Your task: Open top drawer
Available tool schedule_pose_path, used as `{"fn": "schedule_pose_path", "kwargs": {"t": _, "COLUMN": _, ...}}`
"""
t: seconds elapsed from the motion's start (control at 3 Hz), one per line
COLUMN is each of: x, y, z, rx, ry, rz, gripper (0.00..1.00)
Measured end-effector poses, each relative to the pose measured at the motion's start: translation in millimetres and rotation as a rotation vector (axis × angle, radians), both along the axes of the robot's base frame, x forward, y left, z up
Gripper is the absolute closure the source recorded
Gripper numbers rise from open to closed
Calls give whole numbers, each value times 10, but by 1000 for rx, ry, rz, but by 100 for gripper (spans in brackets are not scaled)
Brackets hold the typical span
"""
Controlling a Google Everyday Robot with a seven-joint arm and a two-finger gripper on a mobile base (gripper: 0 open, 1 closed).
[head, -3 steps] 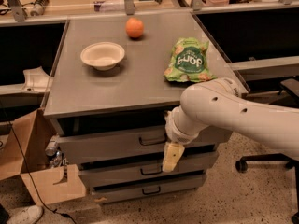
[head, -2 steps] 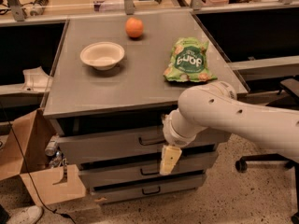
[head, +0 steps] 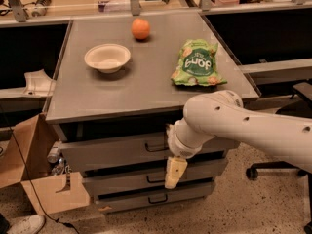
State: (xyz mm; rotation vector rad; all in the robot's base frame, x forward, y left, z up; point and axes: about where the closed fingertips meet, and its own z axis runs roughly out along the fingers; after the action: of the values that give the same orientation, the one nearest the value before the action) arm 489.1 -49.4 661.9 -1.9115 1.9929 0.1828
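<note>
The top drawer (head: pixel 107 152) is the tallest, widest grey front, right under the grey tabletop (head: pixel 97 99), with a dark gap above it. Its small dark loop handle (head: pixel 157 147) sits at the centre. My gripper (head: pixel 174 173), pale yellow at the tip, hangs down from the white arm (head: pixel 234 126) in front of the drawers. It is just right of and below the handle and overlaps the middle drawer (head: pixel 122 179). The arm hides the right part of the top drawer front.
A white bowl (head: pixel 107 57), an orange (head: pixel 140 29) and a green chip bag (head: pixel 197 62) lie on the tabletop. The bottom drawer (head: pixel 131 200) is the narrowest. An open cardboard box (head: pixel 29 174) stands at the left. A chair base (head: pixel 273 169) is at the right.
My arm and gripper have drifted slightly left and down in front of the drawers. The drawers and the tabletop things have not moved.
</note>
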Motion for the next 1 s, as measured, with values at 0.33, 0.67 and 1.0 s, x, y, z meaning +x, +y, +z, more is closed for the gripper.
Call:
{"fn": "schedule_pose_path", "kwargs": {"t": 0.33, "x": -221, "y": -44, "z": -81, "rx": 6, "ry": 39, "rz": 29, "gripper": 0}}
{"fn": "schedule_pose_path", "kwargs": {"t": 0.67, "x": -569, "y": -206, "z": 35, "rx": 53, "ry": 108, "rz": 63, "gripper": 0}}
{"fn": "schedule_pose_path", "kwargs": {"t": 1.0, "x": -587, "y": -209, "z": 31, "rx": 55, "ry": 117, "rz": 66, "gripper": 0}}
